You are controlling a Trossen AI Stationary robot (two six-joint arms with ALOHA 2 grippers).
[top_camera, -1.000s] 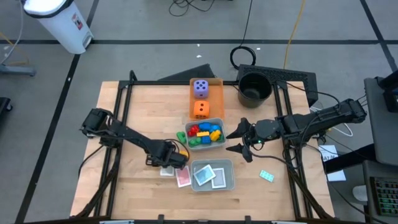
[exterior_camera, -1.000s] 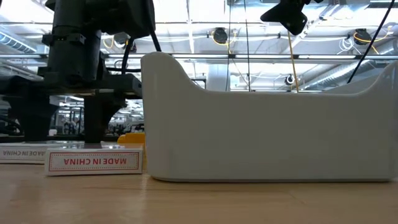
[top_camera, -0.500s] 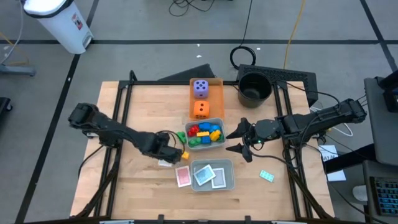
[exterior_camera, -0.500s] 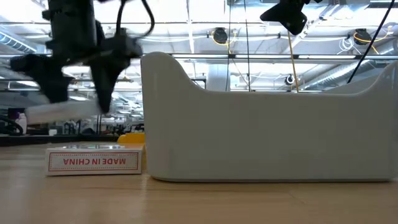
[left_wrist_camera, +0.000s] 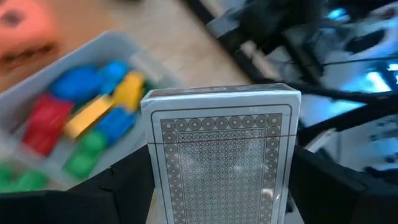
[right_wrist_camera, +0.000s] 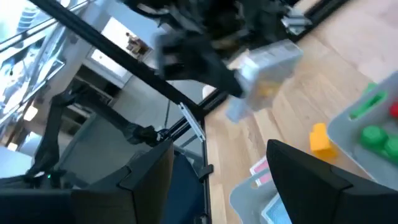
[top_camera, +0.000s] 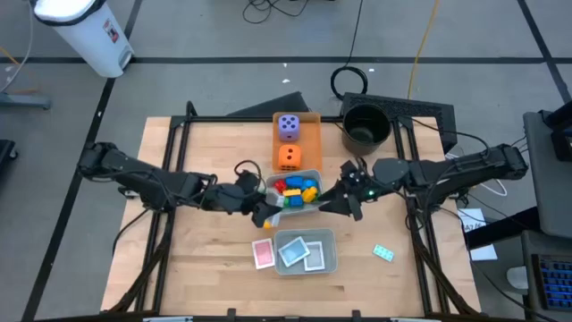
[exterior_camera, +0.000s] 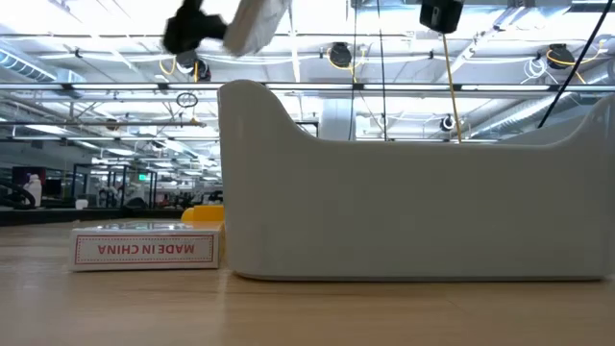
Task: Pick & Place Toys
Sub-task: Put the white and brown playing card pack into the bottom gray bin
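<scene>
Two arms flank brick tray point(top_camera: 315, 205), white card deck point(left_wrist_camera: 221, 155) held aloft

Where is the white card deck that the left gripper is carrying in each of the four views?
High view: hidden under the left gripper, beside the grey brick tray.
Low view: white card deck, top left, held aloft.
Left wrist view: centre, upright between the fingers.
Right wrist view: upper middle, in the left gripper.
Shared landmark: the brick tray.

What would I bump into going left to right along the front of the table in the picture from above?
Flat pink card box → grey plastic tray holding pale cards → small teal card box.
</scene>
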